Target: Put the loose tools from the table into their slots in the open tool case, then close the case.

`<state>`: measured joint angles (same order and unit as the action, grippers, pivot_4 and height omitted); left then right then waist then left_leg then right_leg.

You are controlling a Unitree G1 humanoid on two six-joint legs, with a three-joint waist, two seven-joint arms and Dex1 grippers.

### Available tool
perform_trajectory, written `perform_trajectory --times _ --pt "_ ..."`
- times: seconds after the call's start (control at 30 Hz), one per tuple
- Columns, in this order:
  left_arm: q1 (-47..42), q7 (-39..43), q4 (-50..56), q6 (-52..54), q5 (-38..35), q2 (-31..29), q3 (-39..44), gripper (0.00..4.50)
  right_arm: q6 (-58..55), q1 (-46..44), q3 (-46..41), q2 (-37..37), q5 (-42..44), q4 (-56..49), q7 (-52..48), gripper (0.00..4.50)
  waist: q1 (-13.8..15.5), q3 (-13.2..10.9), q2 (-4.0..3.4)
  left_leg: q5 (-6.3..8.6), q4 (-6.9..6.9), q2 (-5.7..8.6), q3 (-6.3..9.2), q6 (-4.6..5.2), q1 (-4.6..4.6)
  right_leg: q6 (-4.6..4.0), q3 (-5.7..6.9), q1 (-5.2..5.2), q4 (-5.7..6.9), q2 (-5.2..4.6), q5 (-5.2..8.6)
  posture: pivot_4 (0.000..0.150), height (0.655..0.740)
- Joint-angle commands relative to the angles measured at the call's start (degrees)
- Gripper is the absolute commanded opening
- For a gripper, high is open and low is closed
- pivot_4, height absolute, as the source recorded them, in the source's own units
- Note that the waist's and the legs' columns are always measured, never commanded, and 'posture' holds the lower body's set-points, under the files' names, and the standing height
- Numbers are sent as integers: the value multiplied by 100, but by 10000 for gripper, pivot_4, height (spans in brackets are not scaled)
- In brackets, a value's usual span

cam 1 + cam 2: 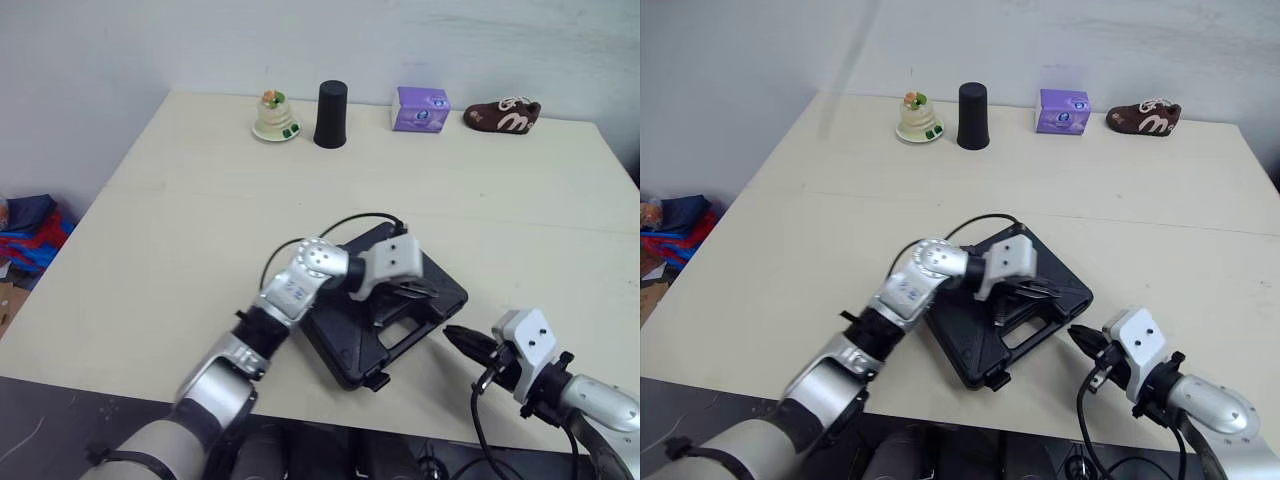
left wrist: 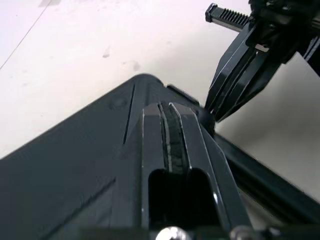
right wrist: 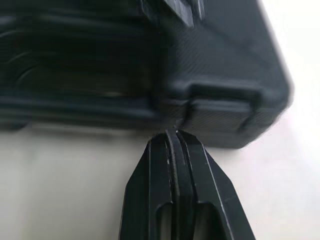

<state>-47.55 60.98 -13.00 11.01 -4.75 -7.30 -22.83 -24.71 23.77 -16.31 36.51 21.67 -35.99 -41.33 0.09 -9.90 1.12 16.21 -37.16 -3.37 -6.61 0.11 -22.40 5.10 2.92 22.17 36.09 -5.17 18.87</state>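
Tabletop (image 1: 200, 200) is cream, wall (image 1: 120, 40) pale. Left tool (image 1: 412, 290), closed and empty, hangs over the shut tool case (image 1: 340, 345); right tool (image 1: 455, 335) is closed beside it. Print on the purple box (image 1: 420, 108) is unreadable.

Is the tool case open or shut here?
Shut: the tool case lies flat, lid down, no slots showing. The left gripper moves above the lid. Whether the latch is fastened: cannot tell.
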Motion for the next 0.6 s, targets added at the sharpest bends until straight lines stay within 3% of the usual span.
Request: perform_trajectory --times 0.03,0.17,0.3,0.6 --pt "180 712 1212 99 -731 -416 262 309 256 347 -2 156 59 -357 -346 0 18 2 -8 -11 -2 -1 -7 -18 0 0 2 0 -1 7 0 1500 7400" --pt "844 1243 1869 -325 -828 -1258 254 309 667 612 704 334 -352 -406 -628 0 -34 2 -10 -8 -2 1 -25 -16 23 2 -1 -19 -14 8 0 1500 7400" --pt "1309 1190 2140 -482 -522 -1714 94 309 791 565 1189 378 -487 -352 -684 0 -10 0 -10 6 -4 -4 -18 7 25 4 -7 -19 -10 11 -3 1500 7400" --pt "1777 778 2130 -451 283 -2006 -483 309 740 87 1750 456 -603 -196 -735 0 9 1 -10 18 -6 3 -6 20 20 -7 -16 -28 -17 -19 1 1500 7400"
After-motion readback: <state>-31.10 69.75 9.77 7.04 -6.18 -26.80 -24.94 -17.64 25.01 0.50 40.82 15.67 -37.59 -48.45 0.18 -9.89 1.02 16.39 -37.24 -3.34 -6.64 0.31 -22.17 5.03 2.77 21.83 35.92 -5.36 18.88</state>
